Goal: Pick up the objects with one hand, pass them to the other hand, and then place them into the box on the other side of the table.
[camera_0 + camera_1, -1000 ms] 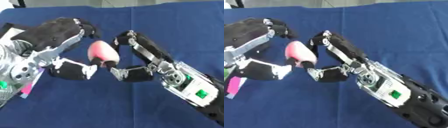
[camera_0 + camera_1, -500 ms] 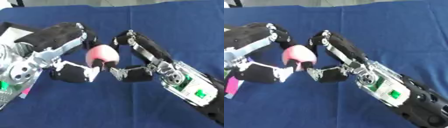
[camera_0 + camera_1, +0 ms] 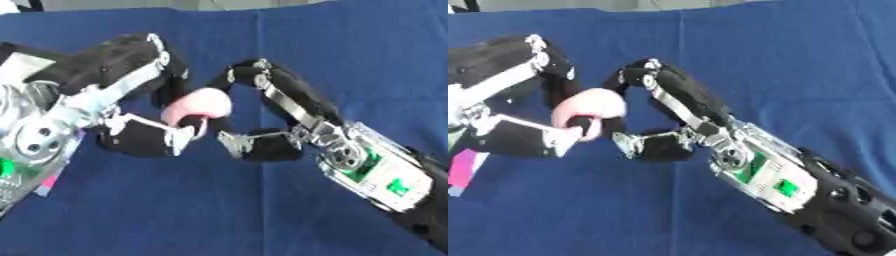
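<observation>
A pink, egg-shaped object [image 3: 199, 106] hangs above the blue cloth at centre left. My left hand [image 3: 122, 75] is shut on it, with fingers curled over its top and the thumb [image 3: 153, 137] under it. My right hand [image 3: 671, 100] comes in from the lower right. Its fingers arch toward the object and the thumb [image 3: 254, 145] lies below. Both stand just beside the object, with a small gap showing. A white box edge [image 3: 19, 64] shows at the far left, mostly hidden behind my left arm.
A blue cloth [image 3: 350, 60] covers the whole table. A small pink strip [image 3: 462, 170] lies at the left edge under my left arm. My right forearm [image 3: 798, 185] with its green-lit panel fills the lower right corner.
The pink object has tipped over and moved left into my left hand, whose fingers closed over it. My right hand's fingers and thumb have come away from it.
</observation>
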You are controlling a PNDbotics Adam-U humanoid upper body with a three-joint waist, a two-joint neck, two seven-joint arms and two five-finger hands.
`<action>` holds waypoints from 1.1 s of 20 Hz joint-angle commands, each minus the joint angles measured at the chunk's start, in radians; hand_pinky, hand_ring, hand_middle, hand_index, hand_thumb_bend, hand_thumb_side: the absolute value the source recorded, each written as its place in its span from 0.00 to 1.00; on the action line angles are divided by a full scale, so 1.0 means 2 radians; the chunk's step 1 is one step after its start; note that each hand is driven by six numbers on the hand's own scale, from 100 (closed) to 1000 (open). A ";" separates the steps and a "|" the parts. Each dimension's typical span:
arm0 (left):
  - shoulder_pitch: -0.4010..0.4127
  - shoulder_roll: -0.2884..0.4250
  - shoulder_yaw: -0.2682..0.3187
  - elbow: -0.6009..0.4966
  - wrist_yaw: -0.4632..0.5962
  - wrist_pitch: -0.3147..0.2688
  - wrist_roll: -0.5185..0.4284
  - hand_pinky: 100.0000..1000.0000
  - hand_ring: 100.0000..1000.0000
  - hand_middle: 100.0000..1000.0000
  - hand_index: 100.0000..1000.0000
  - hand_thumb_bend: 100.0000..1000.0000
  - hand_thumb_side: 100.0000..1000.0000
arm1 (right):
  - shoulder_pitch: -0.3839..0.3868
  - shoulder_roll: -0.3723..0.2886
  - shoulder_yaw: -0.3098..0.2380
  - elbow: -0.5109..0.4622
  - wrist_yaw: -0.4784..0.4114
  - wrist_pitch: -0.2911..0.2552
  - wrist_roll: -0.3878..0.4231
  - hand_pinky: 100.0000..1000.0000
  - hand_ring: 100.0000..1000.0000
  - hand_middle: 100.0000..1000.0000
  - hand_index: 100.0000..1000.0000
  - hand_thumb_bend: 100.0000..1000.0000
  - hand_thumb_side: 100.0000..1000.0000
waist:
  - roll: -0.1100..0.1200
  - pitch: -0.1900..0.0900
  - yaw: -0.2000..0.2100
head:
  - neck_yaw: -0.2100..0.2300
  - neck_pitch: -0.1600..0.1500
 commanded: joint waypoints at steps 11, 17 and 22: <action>0.014 0.011 0.008 0.058 -0.049 -0.034 0.003 0.57 0.43 0.42 0.52 0.12 0.00 | 0.000 -0.003 -0.002 -0.005 0.010 -0.028 -0.015 0.85 0.75 0.66 0.86 0.00 0.43 | 0.002 -0.012 -0.005 | 0.008 -0.005; 0.041 0.049 0.040 0.058 -0.061 -0.037 0.026 0.58 0.43 0.42 0.52 0.13 0.00 | 0.008 -0.008 0.000 -0.005 0.022 -0.016 -0.010 0.87 0.77 0.68 0.87 0.00 0.47 | 0.006 -0.013 -0.007 | 0.009 -0.002; 0.079 0.098 0.085 0.030 -0.034 -0.023 0.051 0.59 0.42 0.42 0.52 0.11 0.00 | 0.013 -0.009 0.001 -0.005 0.029 -0.013 -0.004 0.87 0.77 0.69 0.87 0.00 0.47 | 0.006 -0.012 -0.008 | 0.017 -0.003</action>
